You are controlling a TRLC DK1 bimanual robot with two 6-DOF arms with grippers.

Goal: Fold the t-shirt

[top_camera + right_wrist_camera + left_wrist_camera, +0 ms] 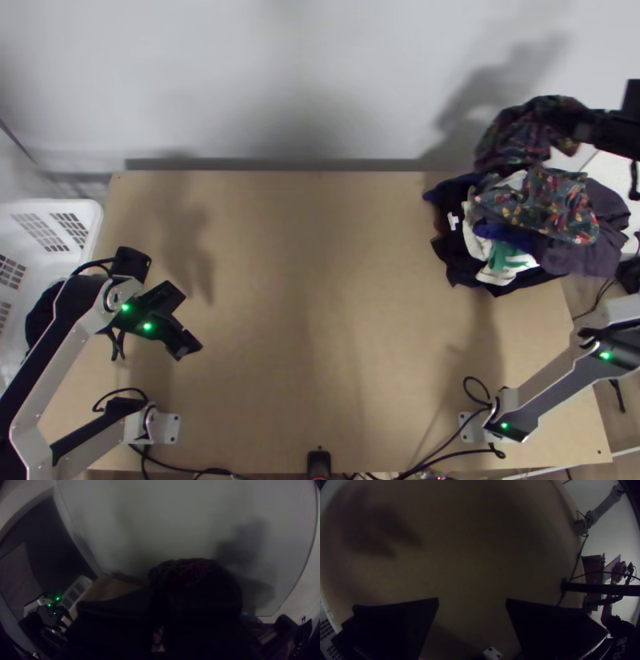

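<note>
- In the right gripper (582, 128), a dark, red-patterned cloth garment (524, 132), taken to be the t-shirt, is held clenched, bunched and hanging.
- Which part of it is pinched cannot be told; no hem, sleeve or collar can be made out.
- It is held at the far right corner of the light wooden tabletop (320, 320), by the mixed heap of clothes (592, 240); whether the heap is touched cannot be told.
- The cloth should prove light, soft and limp, so it can be expected to drape and crease rather than keep a shape.
- A snag on the heap could drag other clothes along.
- Once it is laid down, both shoulders or two hem corners would best be gripped, and the fabric drawn flat.
- The left gripper (189, 320) is held empty, its fingers parted, over the tabletop's left side.
</note>
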